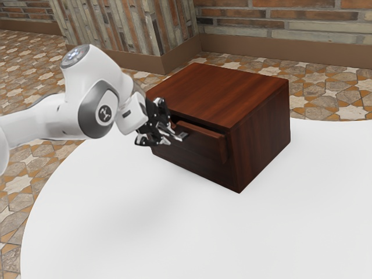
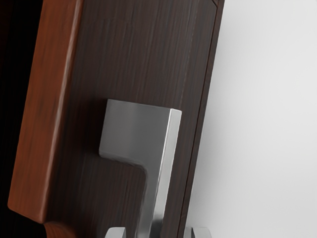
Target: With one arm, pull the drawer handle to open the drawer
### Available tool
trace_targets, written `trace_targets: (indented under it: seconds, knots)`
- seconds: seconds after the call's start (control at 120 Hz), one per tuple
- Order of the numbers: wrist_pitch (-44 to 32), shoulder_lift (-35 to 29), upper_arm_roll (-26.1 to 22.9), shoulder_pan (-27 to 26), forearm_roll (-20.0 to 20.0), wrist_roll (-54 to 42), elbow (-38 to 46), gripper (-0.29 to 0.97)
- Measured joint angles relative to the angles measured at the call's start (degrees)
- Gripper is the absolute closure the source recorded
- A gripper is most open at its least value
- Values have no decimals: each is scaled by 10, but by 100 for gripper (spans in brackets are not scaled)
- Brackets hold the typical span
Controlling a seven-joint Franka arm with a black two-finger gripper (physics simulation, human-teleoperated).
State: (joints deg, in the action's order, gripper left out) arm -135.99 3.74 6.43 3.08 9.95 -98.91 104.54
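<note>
A dark wooden cabinet (image 1: 232, 99) stands on the white table (image 1: 192, 232). Its drawer (image 1: 203, 144) sticks a little way out of the cabinet's front. In the exterior view my black gripper (image 1: 173, 136) is at the drawer's silver handle (image 1: 182, 137), open around it. From the wrist, the silver handle (image 2: 148, 148) stands off the dark drawer front (image 2: 124, 64). Two grey fingertips (image 2: 117, 232) flank the handle's bar at the lower edge. A dark gap beside the drawer's reddish edge (image 2: 44, 109) leads into the cabinet.
The round white table (image 1: 302, 192) stretches in front of and to the exterior view's right of the cabinet. Patterned floor tiles (image 1: 35, 64) and brick walls (image 1: 279, 23) lie beyond. My white arm (image 1: 81, 110) reaches in from the exterior view's left.
</note>
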Motion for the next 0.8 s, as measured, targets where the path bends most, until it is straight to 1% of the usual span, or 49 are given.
trace_targets:
  seconds: [0.217,0.35,0.567,0.8]
  knots:
    - [0,-23,-1,3,0,0,27,60]
    - [0,-38,-1,5,-1,0,46,58]
    - [0,-64,-2,8,-1,1,69,61]
    - [0,-87,-2,0,0,1,91,62]
